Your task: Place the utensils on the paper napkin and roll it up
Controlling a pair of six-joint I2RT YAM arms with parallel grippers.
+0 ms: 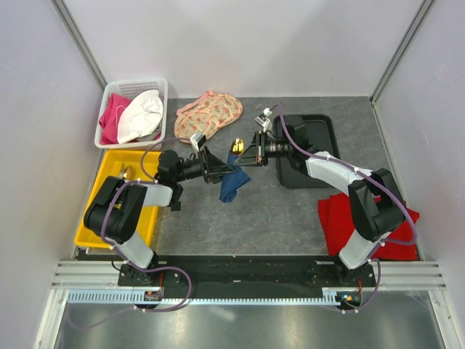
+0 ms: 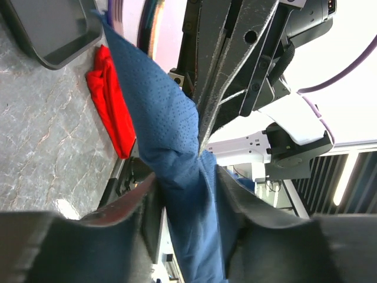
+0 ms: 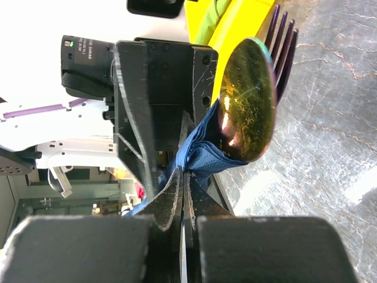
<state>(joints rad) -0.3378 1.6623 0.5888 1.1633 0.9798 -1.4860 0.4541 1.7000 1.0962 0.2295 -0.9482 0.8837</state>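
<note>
The paper napkin (image 1: 234,185) is a dark blue bunched sheet held above the table's middle, its loose end hanging down. My left gripper (image 1: 220,169) is closing on it from the left; in the left wrist view the napkin (image 2: 171,147) runs between my fingers at the left gripper (image 2: 191,188). My right gripper (image 1: 247,158) is shut on it from the right, pinching a napkin fold (image 3: 203,153) at the right gripper's tips (image 3: 184,177). The utensils stick out of the bundle: a gold spoon head (image 3: 247,100) (image 1: 236,146) and dark fork tines (image 3: 283,47). Their handles are hidden in the napkin.
A yellow tray (image 1: 109,222) lies at the left and a white basket (image 1: 109,91) with cloths at the back left. Peach floral fabric (image 1: 211,115) lies at the back. A black tray (image 1: 320,138) and a red cloth (image 1: 349,218) lie at the right.
</note>
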